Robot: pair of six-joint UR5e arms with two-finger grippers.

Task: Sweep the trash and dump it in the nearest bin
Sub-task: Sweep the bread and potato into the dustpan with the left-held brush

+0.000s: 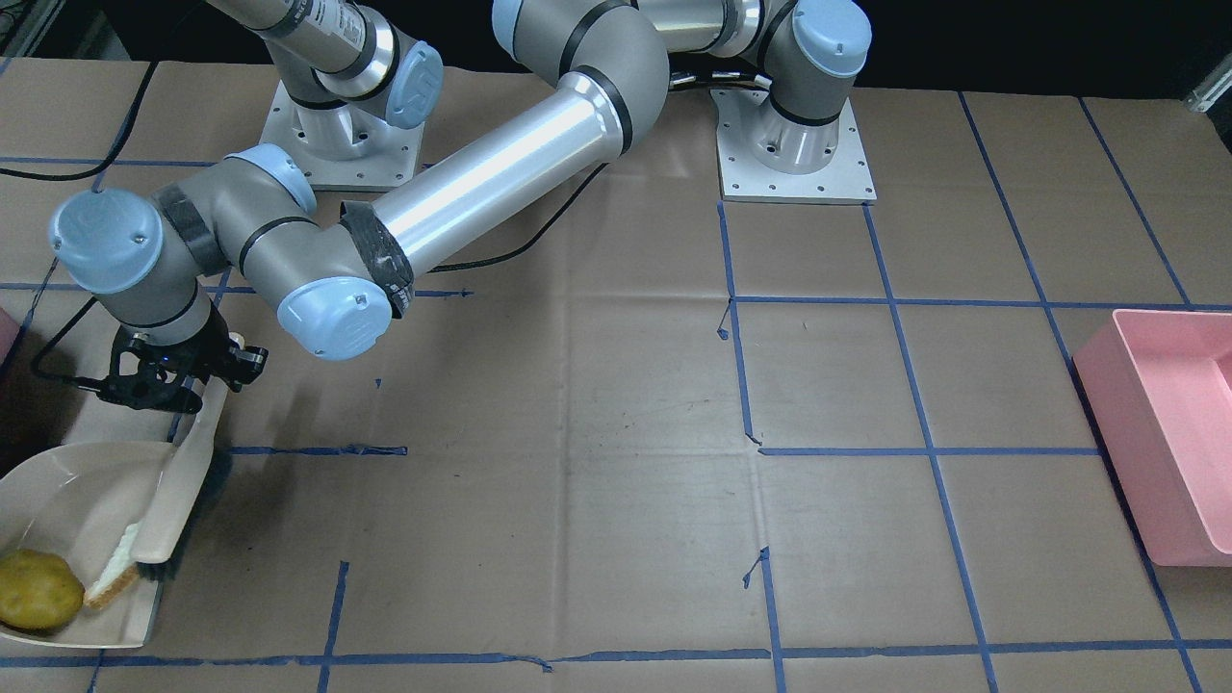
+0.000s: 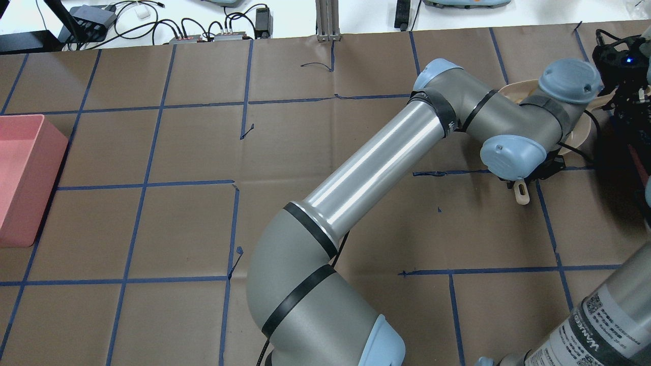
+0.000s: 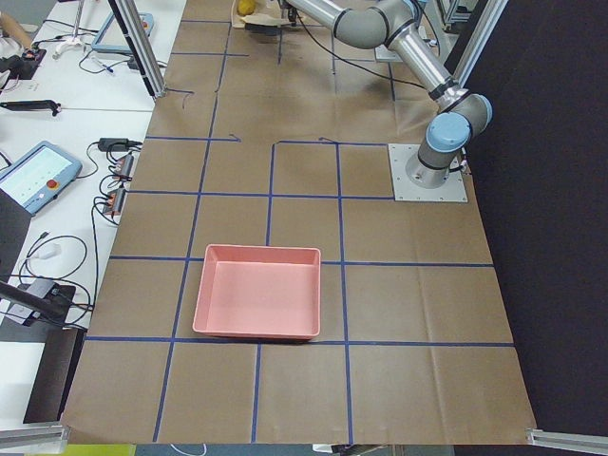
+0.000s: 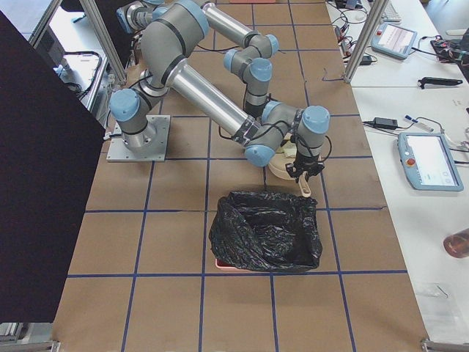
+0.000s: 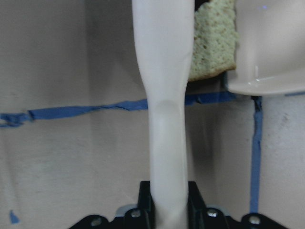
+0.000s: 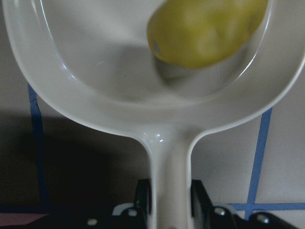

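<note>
My left gripper [image 5: 167, 202] is shut on the handle of the cream brush [image 1: 181, 481], whose bristles rest at the mouth of the cream dustpan [image 1: 58, 500]. A bread slice [image 1: 114, 573] lies on the pan's lip against the bristles and also shows as the slice [image 5: 213, 45] beside the handle. The yellow-brown potato-like lump [image 1: 35, 589] sits inside the pan. My right gripper [image 6: 169, 202] is shut on the dustpan handle, with the lump [image 6: 209, 31] in the pan ahead of it. The bin [image 1: 5, 334] shows as a pink corner beside the pan.
A black bag [image 4: 265, 229] lines the bin just in front of the pan. The big pink tub [image 1: 1165, 433] stands at the table's opposite end. The left arm's long silver link [image 2: 371, 168] stretches across the table's middle. Cables and devices lie beyond the far edge.
</note>
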